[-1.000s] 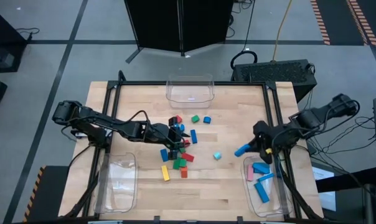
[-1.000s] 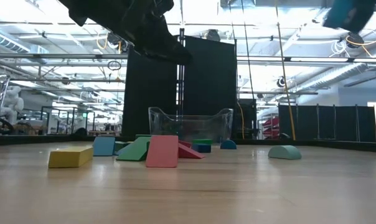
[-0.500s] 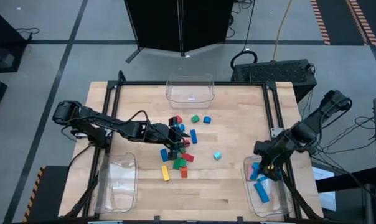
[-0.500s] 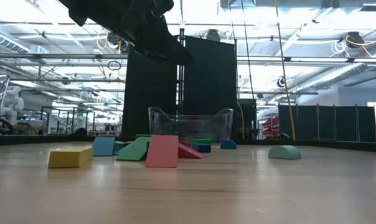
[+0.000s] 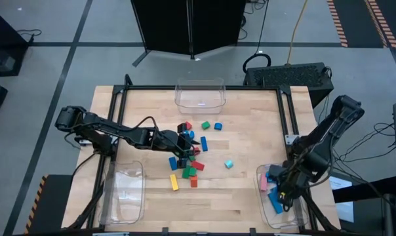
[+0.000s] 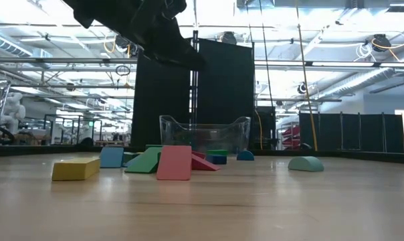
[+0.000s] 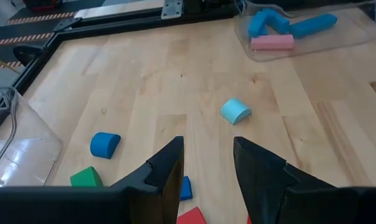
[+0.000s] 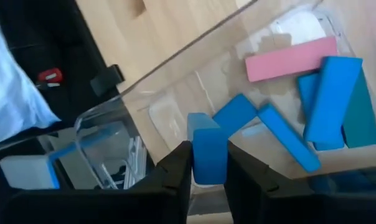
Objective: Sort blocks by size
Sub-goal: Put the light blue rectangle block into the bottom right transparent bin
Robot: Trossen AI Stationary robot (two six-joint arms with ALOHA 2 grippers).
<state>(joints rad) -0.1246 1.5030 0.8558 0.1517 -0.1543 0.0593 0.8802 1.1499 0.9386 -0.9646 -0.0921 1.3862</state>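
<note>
The right gripper [image 8: 208,163] has moved from the table to over the right bin [image 5: 266,210], its fingers on a blue block [image 8: 208,154]. The left gripper [image 7: 205,163] hangs open above the pile of blocks [image 5: 188,157] mid-table.

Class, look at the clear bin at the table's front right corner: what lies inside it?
Inside the right bin lie a pink bar and several blue bars. The right gripper holds another blue bar above it, covering part of the floor.
</note>
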